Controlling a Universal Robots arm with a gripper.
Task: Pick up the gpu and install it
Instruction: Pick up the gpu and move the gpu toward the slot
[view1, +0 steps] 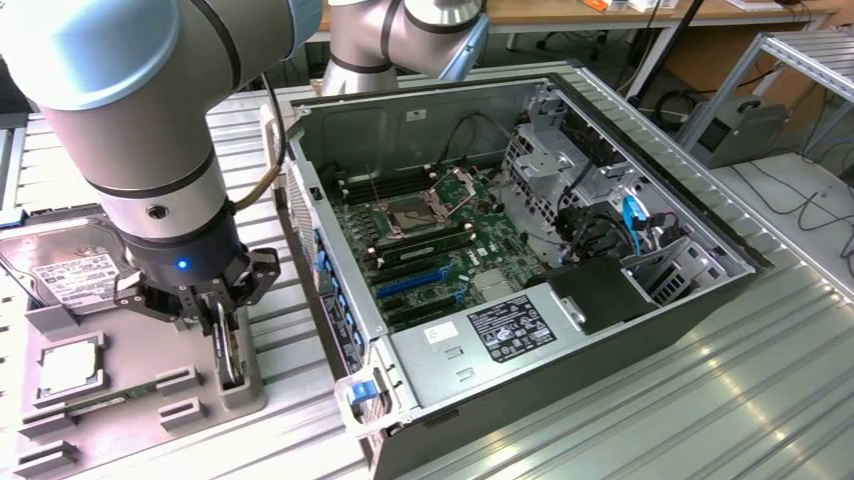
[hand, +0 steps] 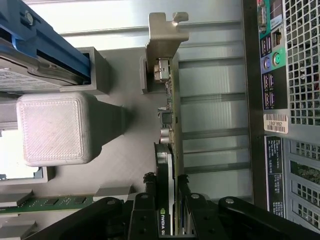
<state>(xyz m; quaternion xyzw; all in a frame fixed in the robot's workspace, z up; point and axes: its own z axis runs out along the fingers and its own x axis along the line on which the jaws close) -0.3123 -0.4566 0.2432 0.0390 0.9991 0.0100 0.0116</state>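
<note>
The gpu (view1: 235, 372) stands on edge in a slot of the grey holder tray (view1: 134, 440), at the exterior view's lower left. It is a thin dark card; the wrist view shows the gpu (hand: 170, 100) lengthwise, with its silver bracket (hand: 163, 42) at the far end. My gripper (view1: 224, 340) has come straight down over it. In the wrist view my gripper (hand: 167, 187) has one black finger pressed against each face of the card. The card still sits in its slot.
The open computer case (view1: 694, 215) lies right beside the tray, with blue expansion slots (view1: 414, 283) on its motherboard. On the tray are a silver hard drive (view1: 67, 265), a processor (view1: 67, 368) and a green memory stick (view1: 114, 403). A grey block (hand: 52, 127) stands near the card.
</note>
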